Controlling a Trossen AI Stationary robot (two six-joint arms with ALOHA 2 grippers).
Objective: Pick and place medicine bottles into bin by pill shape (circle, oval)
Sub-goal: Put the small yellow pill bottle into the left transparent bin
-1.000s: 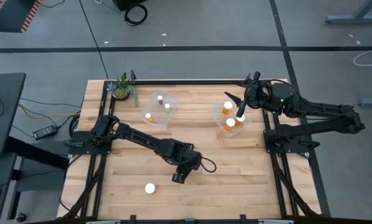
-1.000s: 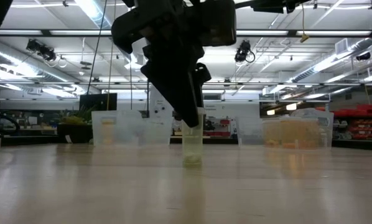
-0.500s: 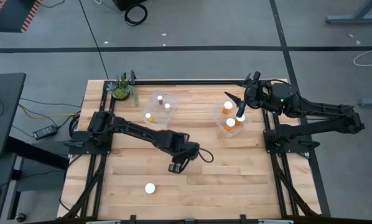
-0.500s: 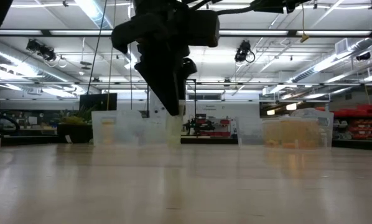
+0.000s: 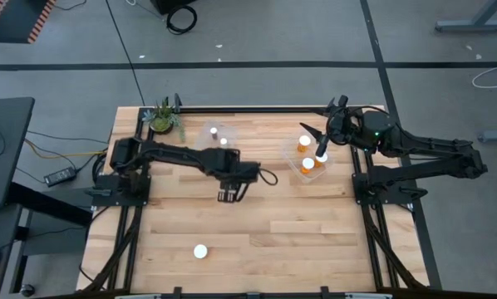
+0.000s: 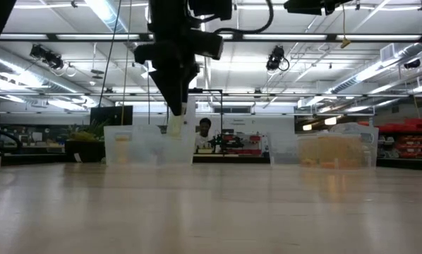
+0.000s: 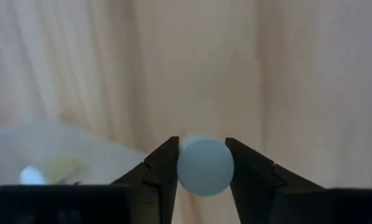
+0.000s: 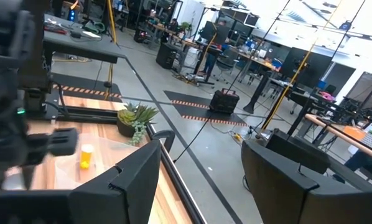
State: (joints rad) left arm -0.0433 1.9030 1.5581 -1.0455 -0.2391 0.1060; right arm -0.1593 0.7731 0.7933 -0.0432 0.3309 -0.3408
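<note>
My left gripper [image 5: 228,196] is shut on a small bottle with a round white cap [image 7: 204,167], held above the table just in front of the clear left bin [image 5: 200,143]. In the low view the bottle [image 6: 176,125] hangs below the fingers. That bin holds white-capped bottles [image 5: 223,142]. The clear right bin [image 5: 292,159] holds orange bottles [image 5: 304,143]. Another white-capped bottle [image 5: 200,251] stands on the table near the front edge. My right gripper [image 5: 322,124] is open and empty over the right bin's far side. My left gripper pinches the bottle between its two fingers, which come from above and point down. The fingers press on opposite sides of the round white cap [image 7: 185,168]. The bottle hangs upright below the fingers [image 6: 174,106], lifted clear of the table.
A small green potted plant [image 5: 163,118] stands at the table's far left corner, beside the left bin. Bare wood lies between the bins and across the front half of the table [image 5: 315,241].
My left gripper has risen with the bottle, lifting it clear of the table. It has carried the bottle from the table's middle front toward the far edge and the left bin. It has stayed shut on the bottle.
</note>
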